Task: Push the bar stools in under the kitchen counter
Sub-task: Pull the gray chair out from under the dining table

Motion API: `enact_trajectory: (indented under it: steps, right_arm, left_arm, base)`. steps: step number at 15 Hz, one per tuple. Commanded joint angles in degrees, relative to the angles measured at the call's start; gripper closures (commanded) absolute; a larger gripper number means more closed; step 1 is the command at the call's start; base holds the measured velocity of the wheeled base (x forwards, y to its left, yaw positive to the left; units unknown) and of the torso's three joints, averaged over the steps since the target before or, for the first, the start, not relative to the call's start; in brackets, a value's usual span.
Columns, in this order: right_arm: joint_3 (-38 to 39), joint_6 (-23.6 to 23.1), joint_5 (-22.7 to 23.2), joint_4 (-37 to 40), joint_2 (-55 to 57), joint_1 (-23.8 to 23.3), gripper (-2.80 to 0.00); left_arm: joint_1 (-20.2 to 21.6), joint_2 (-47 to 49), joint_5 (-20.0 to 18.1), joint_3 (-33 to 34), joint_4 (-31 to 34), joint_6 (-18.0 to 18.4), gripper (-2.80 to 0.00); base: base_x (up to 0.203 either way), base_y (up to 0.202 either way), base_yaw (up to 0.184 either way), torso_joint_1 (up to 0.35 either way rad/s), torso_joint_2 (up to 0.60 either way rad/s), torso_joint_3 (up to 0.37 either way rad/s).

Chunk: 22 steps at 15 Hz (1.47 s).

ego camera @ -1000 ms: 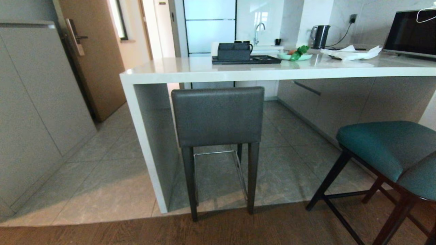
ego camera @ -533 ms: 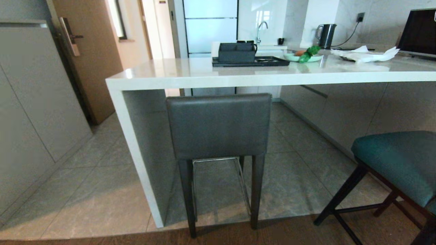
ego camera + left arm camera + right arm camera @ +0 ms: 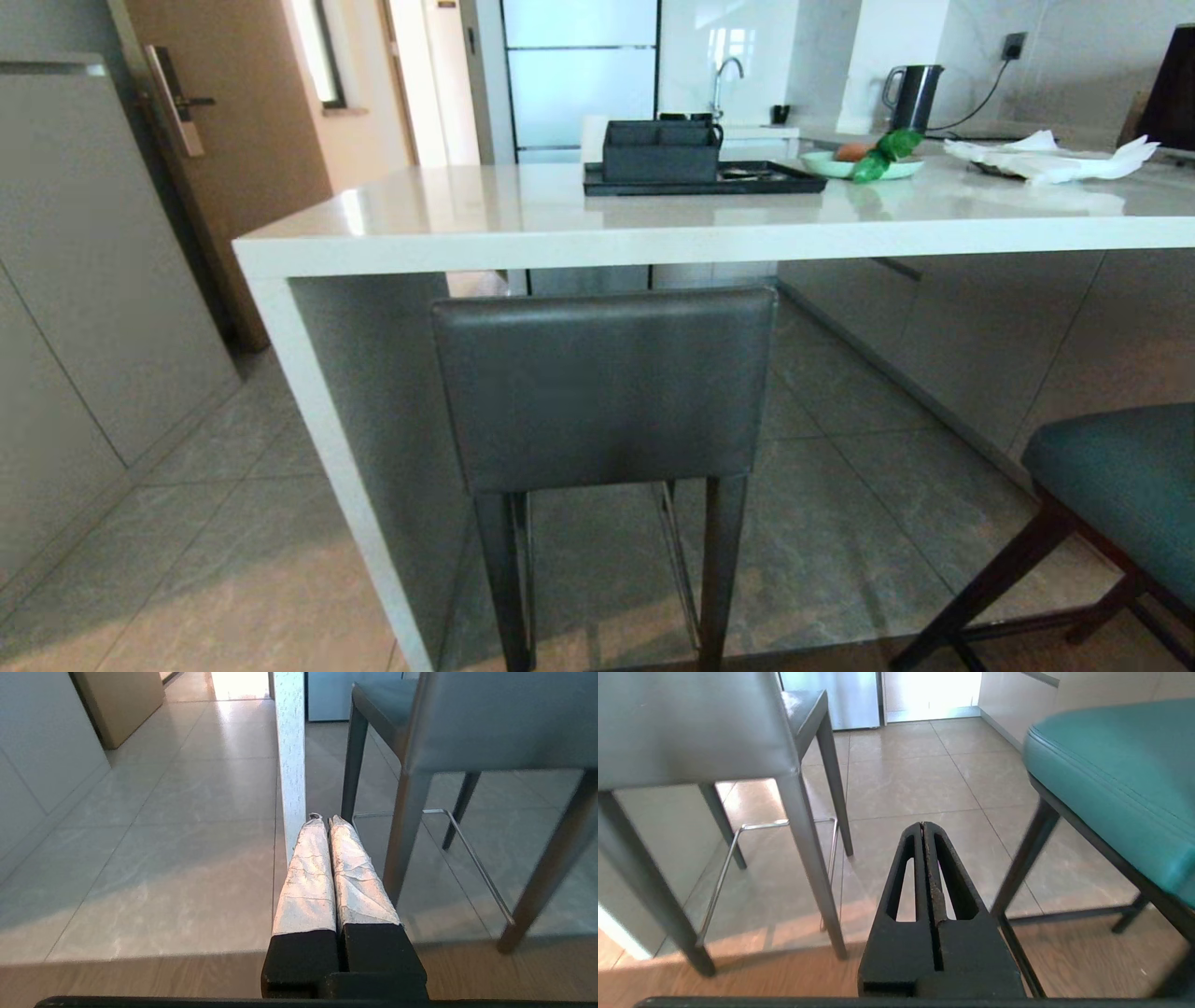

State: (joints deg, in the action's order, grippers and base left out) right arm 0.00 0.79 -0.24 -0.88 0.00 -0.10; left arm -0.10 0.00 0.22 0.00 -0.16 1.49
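The dark grey bar stool [image 3: 605,387] stands straight ahead with its square back just below the edge of the white kitchen counter [image 3: 653,238], beside the counter's white end leg [image 3: 327,448]. The teal bar stool [image 3: 1116,485] stands at the right, out from the counter. Neither gripper shows in the head view. My left gripper [image 3: 323,819] is shut and empty, low, short of the end leg [image 3: 290,756] and the grey stool's leg [image 3: 405,826]. My right gripper [image 3: 923,825] is shut and empty, low between the grey stool [image 3: 691,723] and the teal stool [image 3: 1120,774].
On the counter sit a black tray with a caddy [image 3: 695,163], a plate of vegetables [image 3: 864,163], white paper [image 3: 1046,157] and a kettle [image 3: 910,95]. Grey cabinets [image 3: 65,280] and a wooden door [image 3: 243,121] line the left. Tile floor [image 3: 215,579] lies left of the counter.
The whole head view has shifted: the counter and grey stool look nearer and larger, and the teal stool has slid further to the right edge. The camera moved forward; the stools did not visibly move.
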Motion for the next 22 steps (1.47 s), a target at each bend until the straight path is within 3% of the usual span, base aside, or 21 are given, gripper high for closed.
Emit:
enact_trajectory:
  steps: [1,7,17,19,22]
  right_arm:
    - [0.2,0.0,0.0,0.0,0.1,0.0,0.0]
    - [0.3,0.0,0.0,0.0,0.1,0.0,0.0]
    - [-0.2,-0.6,0.7,-0.4,0.0,-0.1,0.0]
    - [-5.4,0.1,3.3,-1.0,2.8,-0.1,0.0]
    - [-11.1,1.6,5.8,-5.5,17.3,0.0,0.0]
  left_arm:
    - [0.0,0.0,0.0,0.2,0.0,0.0,0.0]
    - [0.0,0.0,0.0,0.2,0.0,0.0,0.0]
    - [0.1,0.2,-0.8,-2.1,-1.0,-0.2,0.0]
    - [0.2,4.6,-4.5,-11.0,-0.4,-1.6,0.0]
    - [-1.1,20.4,-7.5,-14.9,-4.5,-2.7,0.0]
  base:
    - [0.192,0.0,0.002,0.0,0.0,0.007]
    - [0.173,0.0,0.001,0.005,0.0,0.003]
    - [0.0,0.0,0.0,0.0,0.0,0.0]
    - [0.0,0.0,0.0,0.0,0.0,0.0]
    - [0.0,0.0,0.0,0.0,0.0,0.0]
